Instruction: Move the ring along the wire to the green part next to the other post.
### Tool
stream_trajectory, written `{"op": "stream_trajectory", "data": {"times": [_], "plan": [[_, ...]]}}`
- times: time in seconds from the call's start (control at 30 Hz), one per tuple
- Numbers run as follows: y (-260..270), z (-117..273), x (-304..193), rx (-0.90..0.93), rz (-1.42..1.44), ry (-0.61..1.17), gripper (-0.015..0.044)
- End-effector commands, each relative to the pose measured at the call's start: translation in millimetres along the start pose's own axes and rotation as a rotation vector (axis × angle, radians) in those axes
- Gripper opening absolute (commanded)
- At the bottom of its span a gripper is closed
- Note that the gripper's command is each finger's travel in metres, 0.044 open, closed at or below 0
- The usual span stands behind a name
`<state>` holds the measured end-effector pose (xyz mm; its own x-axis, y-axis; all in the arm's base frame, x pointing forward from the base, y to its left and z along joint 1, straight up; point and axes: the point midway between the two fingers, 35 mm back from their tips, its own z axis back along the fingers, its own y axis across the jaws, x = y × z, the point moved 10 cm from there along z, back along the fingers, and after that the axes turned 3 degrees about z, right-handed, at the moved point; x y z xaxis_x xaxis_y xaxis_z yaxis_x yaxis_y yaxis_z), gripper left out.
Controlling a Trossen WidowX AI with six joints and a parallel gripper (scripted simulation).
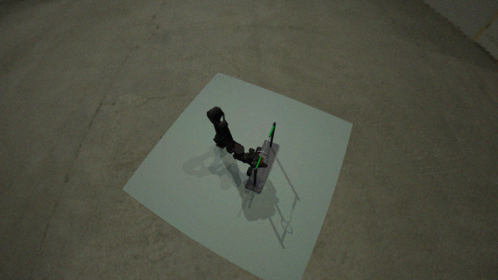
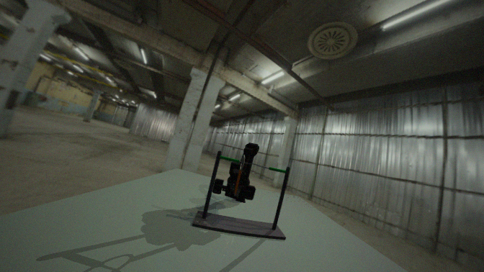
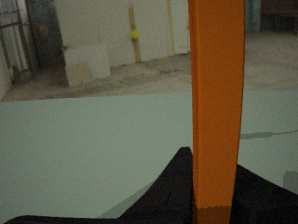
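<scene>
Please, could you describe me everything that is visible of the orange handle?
The orange handle is a long, narrow bar with flat faces and a slightly curved edge, matte, perhaps plastic. It stands nearly upright below the ring, slightly tilted in the exterior view. The gripper is closed on its lower part, which looks darker. Its bottom end is hidden.
</scene>
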<state>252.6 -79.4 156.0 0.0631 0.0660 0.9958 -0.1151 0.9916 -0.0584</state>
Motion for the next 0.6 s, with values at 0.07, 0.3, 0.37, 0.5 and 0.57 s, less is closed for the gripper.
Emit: {"op": "stream_trajectory", "data": {"times": [0.07, 0.3, 0.37, 0.5, 0.57], "plan": [[9, 0, 1, -0.014, -0.012, -0.006, -0.0150], [21, 0, 2, -0.038, -0.037, -0.006, -0.0150], [24, -1, 2, -0.047, -0.046, -0.006, -0.0150], [33, -1, 3, -0.070, -0.070, -0.006, -0.0150], [38, -2, 3, -0.082, -0.083, -0.006, -0.0150]]}}
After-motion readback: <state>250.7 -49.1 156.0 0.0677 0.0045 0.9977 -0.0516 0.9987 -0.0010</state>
